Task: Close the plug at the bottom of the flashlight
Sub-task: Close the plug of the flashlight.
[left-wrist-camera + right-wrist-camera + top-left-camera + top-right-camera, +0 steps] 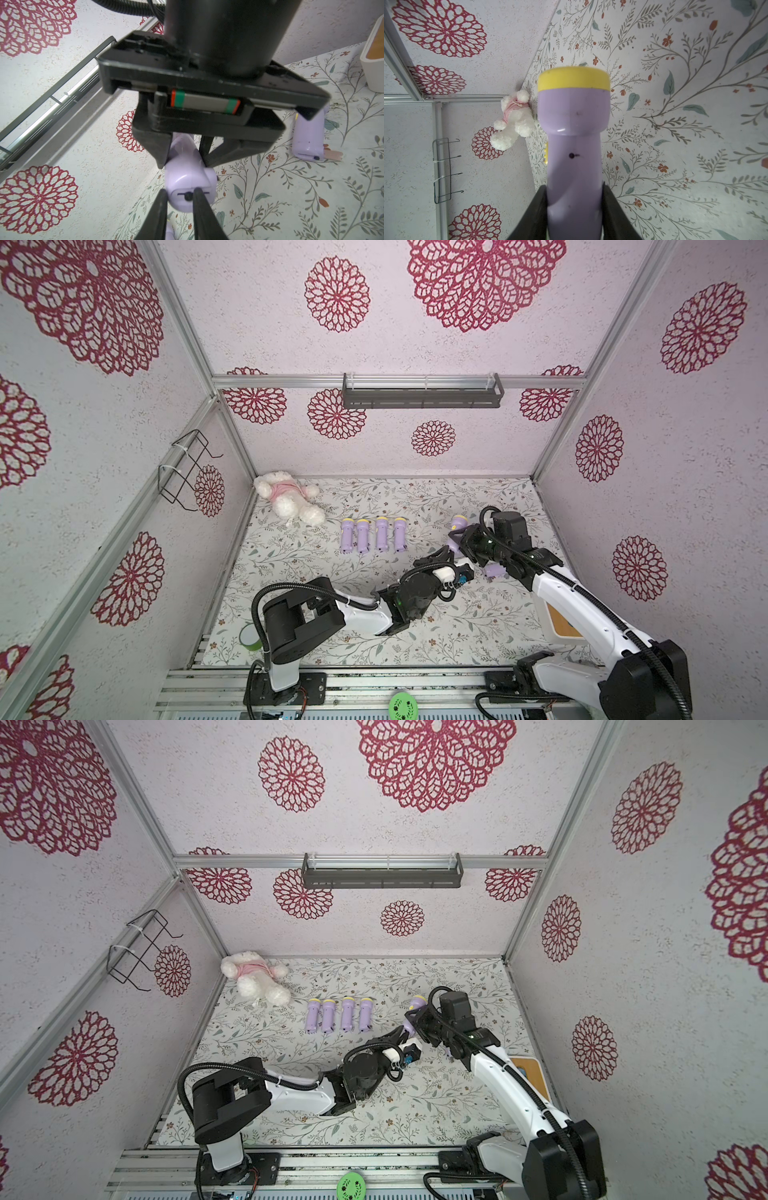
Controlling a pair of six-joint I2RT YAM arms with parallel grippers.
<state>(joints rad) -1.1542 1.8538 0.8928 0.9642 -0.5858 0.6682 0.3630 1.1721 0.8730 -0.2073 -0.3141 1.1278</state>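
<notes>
right wrist view: flashlight [574, 145], long axis front-to-back, yellow head toward back wall [374, 448]; right gripper [574, 191] grasping body; left gripper [179, 193] part open at tail.

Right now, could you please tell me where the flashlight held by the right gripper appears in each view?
Top view: held flashlight, right of centre.
Top view: likewise.
Left wrist: base end, close up.
Right wrist: fills the centre, yellow head farthest.
Shared landmark: floral mat.

Item: flashlight [574, 145], 1 pc. Lilac plastic body, yellow head ring. Held off table, tilted, head twd back wall, mid-body clamped in right pincer [574, 187]. Base end [187, 182]: slit w/ dark stud; closure state unclear.
</notes>
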